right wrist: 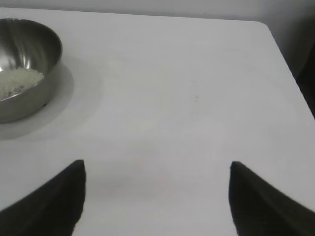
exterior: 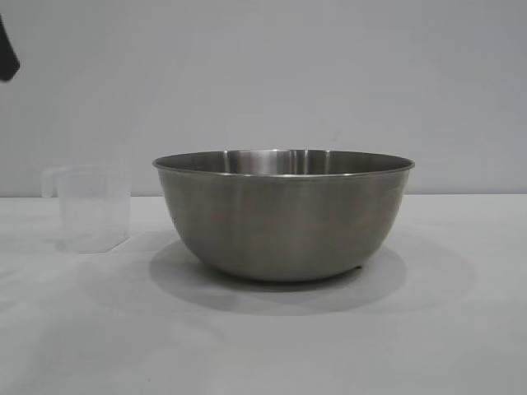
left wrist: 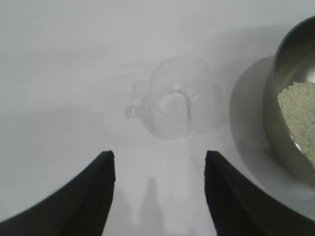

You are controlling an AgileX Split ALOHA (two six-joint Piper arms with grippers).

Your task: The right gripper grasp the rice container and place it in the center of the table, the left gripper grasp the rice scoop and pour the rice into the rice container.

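Beside the rice container [exterior: 282,216] I see the rice scoop [exterior: 93,207] upright; left gripper [left wrist: 160,191] and right gripper [right wrist: 157,196] both spread, empty

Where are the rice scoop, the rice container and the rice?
rice scoop [exterior: 93,207], exterior view, clear side wall.
rice container [exterior: 280,222], exterior view, outer steel wall.
rice [right wrist: 17,81], right wrist view, grain pile inside the bowl.

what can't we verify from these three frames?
- Rice: hidden in the exterior view by the rice container wall; both wrist views cut the container at an edge, so the full amount is unseen.
- Rice scoop: translucent and faint, so leftover grains can't be told.
- Left gripper and right gripper: only open fingertips show.
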